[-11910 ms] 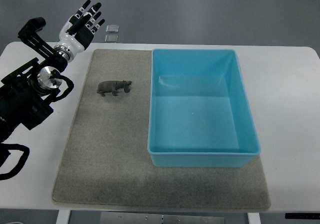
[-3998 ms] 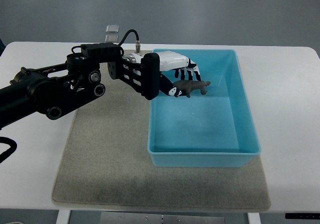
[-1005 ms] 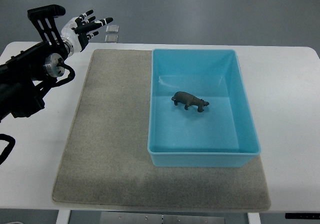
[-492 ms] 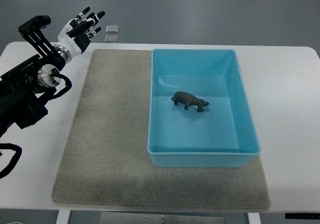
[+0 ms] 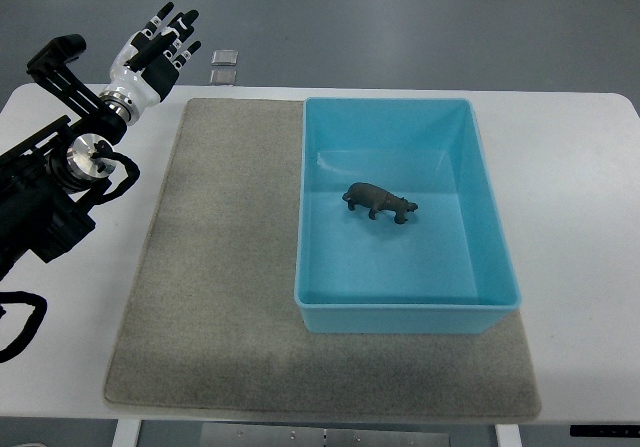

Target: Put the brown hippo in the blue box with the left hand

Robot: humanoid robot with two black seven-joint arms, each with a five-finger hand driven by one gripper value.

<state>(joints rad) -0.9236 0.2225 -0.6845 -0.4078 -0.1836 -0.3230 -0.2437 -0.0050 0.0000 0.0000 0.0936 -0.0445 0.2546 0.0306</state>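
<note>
The left robot hand hangs over the tabletop's far left corner, fingers spread, holding nothing. Well off to its right and nearer the robot, the hippo stands inside the box, which sits on the mat.

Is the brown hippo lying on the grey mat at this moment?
No, the brown hippo stands on the floor of the blue box, not on the grey mat.
</note>
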